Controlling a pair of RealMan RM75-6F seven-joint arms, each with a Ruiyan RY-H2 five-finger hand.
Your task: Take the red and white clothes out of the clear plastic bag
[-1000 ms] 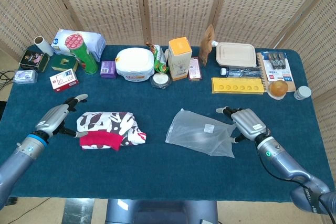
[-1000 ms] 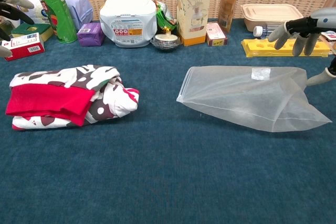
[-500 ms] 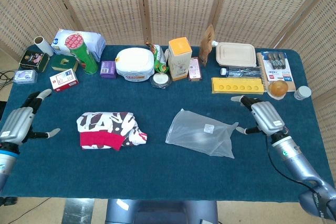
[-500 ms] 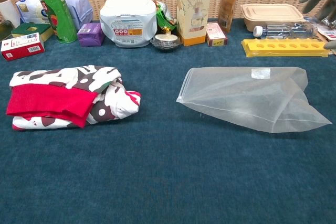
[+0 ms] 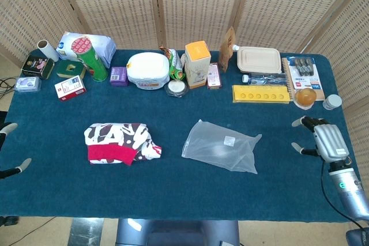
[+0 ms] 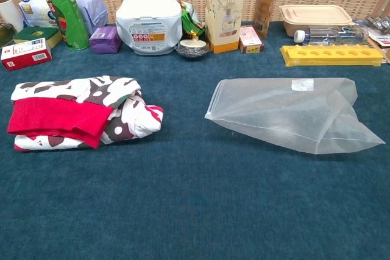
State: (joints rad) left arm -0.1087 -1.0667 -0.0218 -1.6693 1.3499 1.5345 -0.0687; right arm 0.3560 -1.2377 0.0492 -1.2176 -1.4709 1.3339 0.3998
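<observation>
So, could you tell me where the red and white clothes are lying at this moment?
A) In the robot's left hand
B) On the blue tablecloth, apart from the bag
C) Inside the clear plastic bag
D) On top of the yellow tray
B: the folded red and white clothes lie on the blue tablecloth, well clear of the flat, empty-looking clear plastic bag, and neither hand touches them.

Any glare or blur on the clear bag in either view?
Head view: the clear plastic bag is sharp, evenly lit, no glare, soft shadow beneath. Chest view: bag and red and white clothes crisp, lighting flat; the far row of boxes looks slightly softer.
</observation>
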